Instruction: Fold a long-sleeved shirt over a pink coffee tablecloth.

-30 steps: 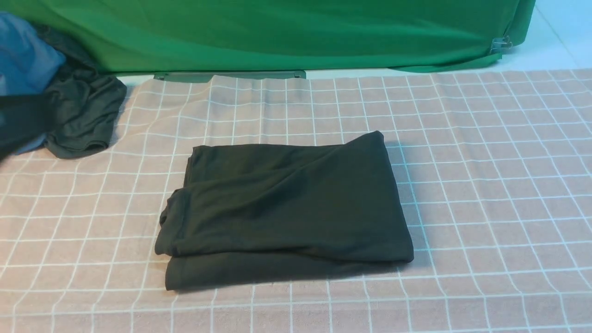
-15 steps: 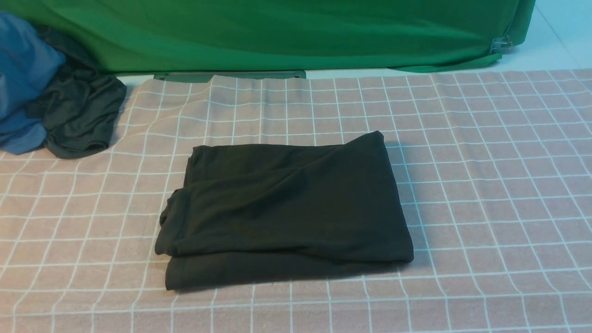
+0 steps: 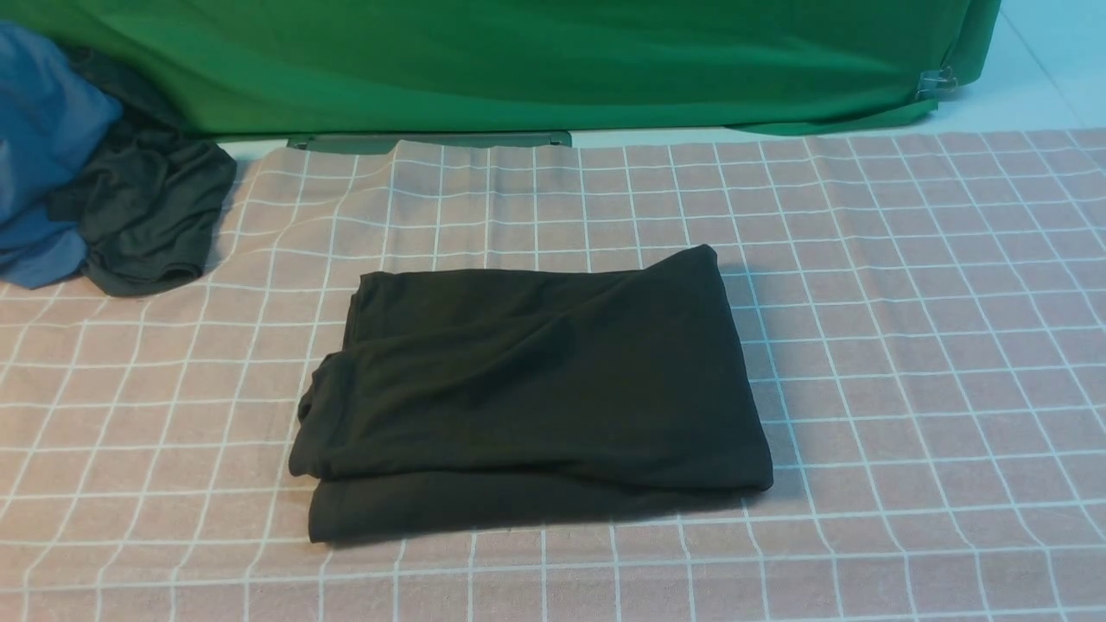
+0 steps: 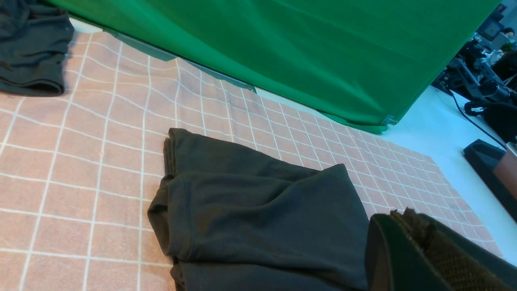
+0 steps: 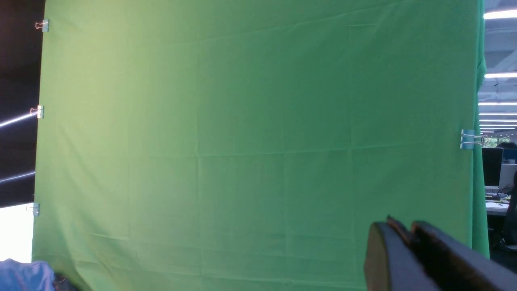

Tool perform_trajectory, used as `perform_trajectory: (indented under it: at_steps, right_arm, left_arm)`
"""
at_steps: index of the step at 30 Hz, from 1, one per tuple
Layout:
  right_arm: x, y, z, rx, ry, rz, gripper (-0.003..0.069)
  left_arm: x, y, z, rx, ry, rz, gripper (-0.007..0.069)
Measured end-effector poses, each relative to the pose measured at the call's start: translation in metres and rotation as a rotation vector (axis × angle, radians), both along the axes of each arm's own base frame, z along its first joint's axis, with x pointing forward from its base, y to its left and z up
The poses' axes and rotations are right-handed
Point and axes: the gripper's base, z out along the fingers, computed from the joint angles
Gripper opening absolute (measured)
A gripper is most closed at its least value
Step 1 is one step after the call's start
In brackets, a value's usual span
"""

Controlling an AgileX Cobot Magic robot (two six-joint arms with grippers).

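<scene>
1. There lay the black shirt (image 3: 553, 406), folded flat on the pink tablecloth (image 3: 916, 363), layers askew at its left side: tidying looked like the step in hand!
2. The left fingers (image 4: 405, 216) were pressed together, pinching nothing; whether the right fingers (image 5: 406, 230) were parted, I couldn't tell.
3. Good technique called for a light pinch on the shirt alone, then a low, even pull.
4. The count: one shirt, one tablecloth, one blue cloth (image 3: 43, 155), one dark garment (image 3: 160, 207)!
</scene>
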Motion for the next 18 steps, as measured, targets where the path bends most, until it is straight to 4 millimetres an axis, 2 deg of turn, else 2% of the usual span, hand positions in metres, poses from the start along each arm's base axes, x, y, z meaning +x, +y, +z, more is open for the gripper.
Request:
perform_trajectory:
  at_steps: [14,18]
  right_arm:
    - [0.0001,0.0000,-0.0002,0.000,0.001,0.000,0.0143]
    - [0.0001,0.0000,-0.0002,0.000,0.001,0.000,0.0143]
  left_arm:
    - [0.0001,0.0004,0.0000,0.018,-0.006,0.001,0.0013]
    - [0.0035,-0.0023,0.0010,0.099,-0.108,-0.024,0.0013]
